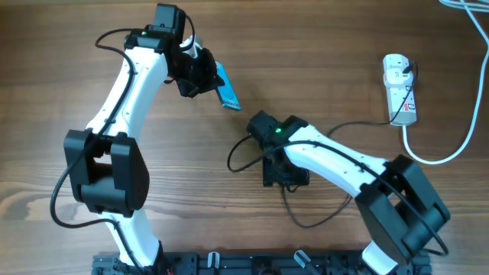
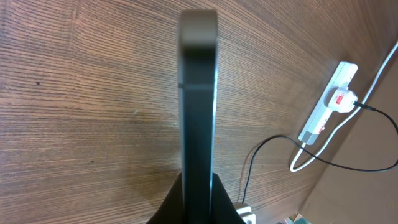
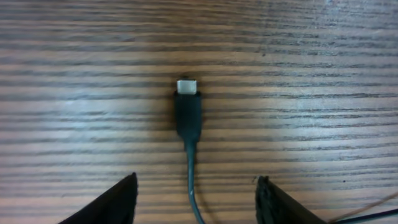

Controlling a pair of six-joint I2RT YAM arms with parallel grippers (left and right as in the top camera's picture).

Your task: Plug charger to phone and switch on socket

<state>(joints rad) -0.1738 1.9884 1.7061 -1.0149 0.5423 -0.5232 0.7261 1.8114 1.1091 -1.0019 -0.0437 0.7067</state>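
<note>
Left wrist: the phone [image 2: 199,106], edge-on and close, clamped in the left gripper [image 2: 199,208]; the socket [image 2: 326,102] lies far right. Right wrist: the charger [image 3: 188,112] tip lies flat on the wooden table [image 3: 311,62], its cable running between the wide-open, empty jaws of the right gripper [image 3: 196,199]. Overhead: phone and socket well apart

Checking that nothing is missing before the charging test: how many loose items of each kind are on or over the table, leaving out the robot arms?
Phone: 1
Charger cable: 1
Socket adapter: 1
Total: 3
</note>
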